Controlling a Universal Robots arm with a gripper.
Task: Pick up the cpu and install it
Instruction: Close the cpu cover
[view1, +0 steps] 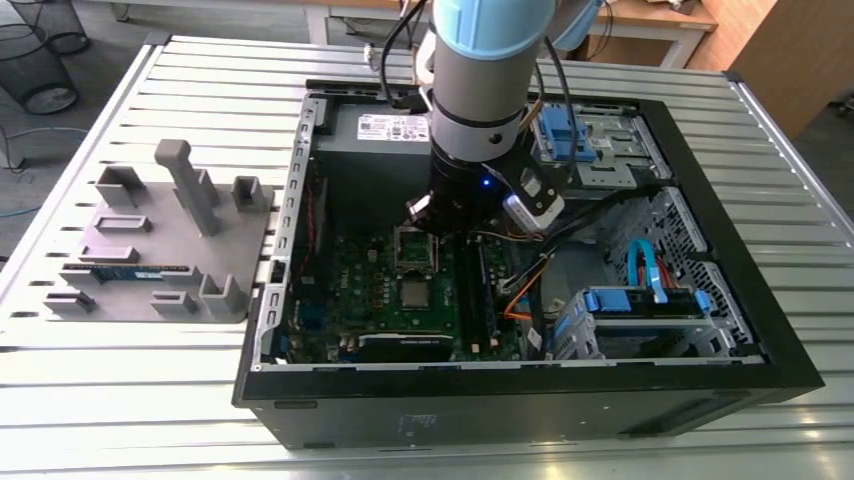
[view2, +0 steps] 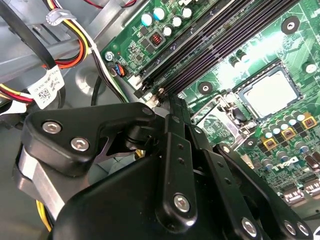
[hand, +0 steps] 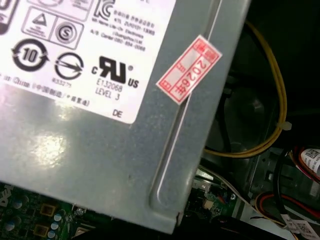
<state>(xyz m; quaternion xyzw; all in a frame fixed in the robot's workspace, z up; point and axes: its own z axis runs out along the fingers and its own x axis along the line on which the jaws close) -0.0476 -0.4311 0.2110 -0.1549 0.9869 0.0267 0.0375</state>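
In the computer case (view1: 534, 405), over the motherboard (view1: 387, 310). My gripper (view2: 165, 100) hangs beside the memory slots (view2: 215, 45), fingers (view2: 177, 145) drawn together, nothing held. The cpu (view2: 270, 92) looks seated in its socket, retention frame (view2: 217, 112) open. My read: install nearly done, latching needs a gentle, square push.

Arm (view1: 474, 80): grey tube, light-blue joint cap, black cables (view1: 561, 95) alongside, blue light (view1: 483, 183) on black wrist. Gripper (view2: 167, 102): black links joined by silver screws (view2: 181, 202).
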